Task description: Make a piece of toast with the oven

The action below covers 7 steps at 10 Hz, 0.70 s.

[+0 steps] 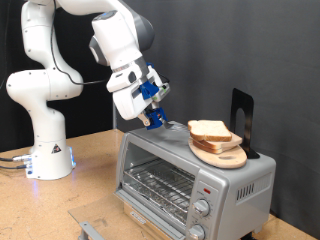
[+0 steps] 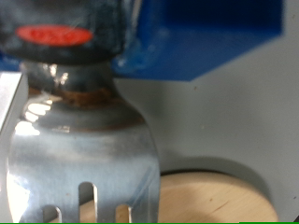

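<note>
The exterior view shows the whole station: the arm (image 1: 119,38) reaches over the oven (image 1: 190,180), and the gripper (image 1: 153,117) hangs just above the oven's top panel, at the end nearer that view's left. The gripper carries blue finger parts, and something dark projects below them; this view is too small to resolve it. The toast (image 1: 210,130) lies on a round wooden board (image 1: 222,153) that sits on the oven top, beside the jaws toward the exterior view's right and apart from them. A dark upright panel (image 1: 241,117) stands behind the board. The oven door appears open, with the wire rack (image 1: 155,182) visible through the opening and two knobs (image 1: 202,198) at the front toward the exterior view's right. The wrist view supplies what the exterior view cannot: a metal spatula (image 2: 79,154) with slots in its blade fills the frame just ahead of the jaws, its neck running up into a dark handle with a red label (image 2: 56,35). A blue finger part (image 2: 210,37) sits next to that handle. The board (image 2: 217,198) shows as a pale curved edge beyond the blade on the grey oven top; the toast is outside this view. The jaws are pinching the spatula handle.
</note>
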Motion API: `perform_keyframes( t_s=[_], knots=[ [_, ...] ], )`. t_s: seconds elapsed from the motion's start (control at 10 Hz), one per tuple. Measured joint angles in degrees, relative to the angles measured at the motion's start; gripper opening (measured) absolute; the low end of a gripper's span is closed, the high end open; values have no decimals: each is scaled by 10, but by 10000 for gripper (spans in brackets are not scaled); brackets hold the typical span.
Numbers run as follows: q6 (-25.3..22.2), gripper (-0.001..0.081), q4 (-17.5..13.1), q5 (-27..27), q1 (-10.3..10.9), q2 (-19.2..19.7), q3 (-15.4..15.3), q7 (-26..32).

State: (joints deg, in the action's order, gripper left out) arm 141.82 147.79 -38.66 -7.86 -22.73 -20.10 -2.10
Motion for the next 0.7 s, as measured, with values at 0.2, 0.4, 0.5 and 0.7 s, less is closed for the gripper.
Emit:
perform_keyframes(
  t_s=[0.2,0.4,0.5,0.7],
  knots=[
    [10,498,-8,8,-2,14,-3,-7],
    [21,498,-17,17,-3,27,-3,-15],
    [26,498,-21,24,-4,34,-4,-20],
    [24,498,-31,46,-4,45,-4,-37]
  ],
)
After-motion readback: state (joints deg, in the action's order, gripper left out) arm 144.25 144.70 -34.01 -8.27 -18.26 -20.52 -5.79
